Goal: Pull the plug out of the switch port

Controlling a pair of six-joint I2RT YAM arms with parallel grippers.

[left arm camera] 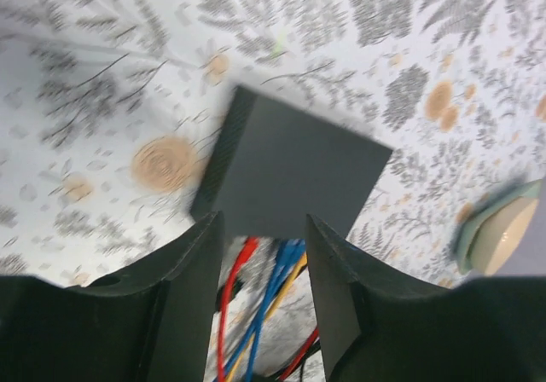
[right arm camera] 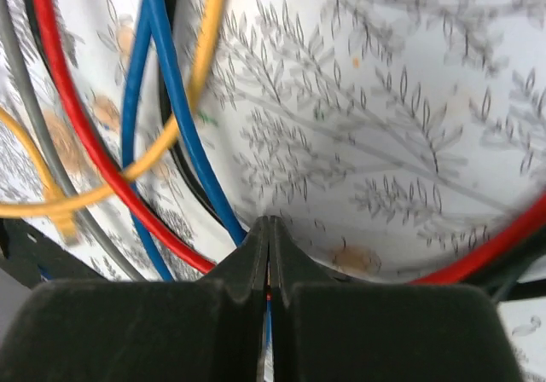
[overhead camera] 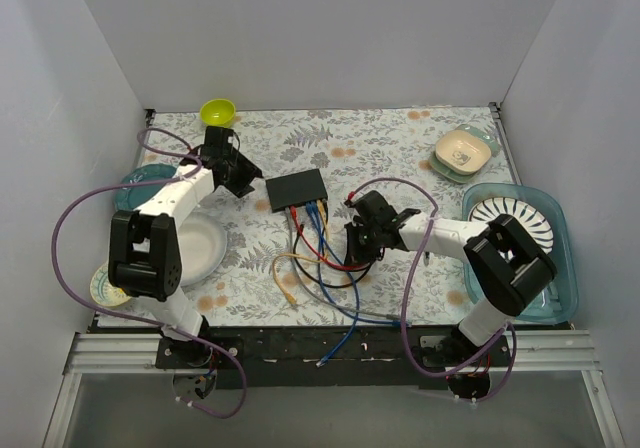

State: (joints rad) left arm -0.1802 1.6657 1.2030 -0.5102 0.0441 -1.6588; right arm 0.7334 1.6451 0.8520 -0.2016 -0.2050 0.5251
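Observation:
The switch (overhead camera: 296, 189) is a flat dark box lying mid-table, and it also shows as the dark switch (left arm camera: 290, 173) in the left wrist view. Red, blue and yellow cables (overhead camera: 318, 238) run from plugs (overhead camera: 305, 210) on its near edge toward me. My left gripper (overhead camera: 246, 181) hovers at the switch's left side; the left gripper (left arm camera: 260, 228) is open, its fingers (left arm camera: 205, 263) framing the blurred cables (left arm camera: 273, 288), nothing held. My right gripper (overhead camera: 358, 242) is low over the cable tangle. In its wrist view the right gripper (right arm camera: 269, 225) is shut, with a red cable (right arm camera: 102, 169) passing beneath.
A yellow-green bowl (overhead camera: 217, 111) sits at the back left, a teal plate (overhead camera: 135, 181) and white plate (overhead camera: 205, 251) at the left. A cream square dish (overhead camera: 463, 151) and a clear blue bin (overhead camera: 553, 268) stand at the right. A loose yellow cable end (overhead camera: 290, 294) lies near front.

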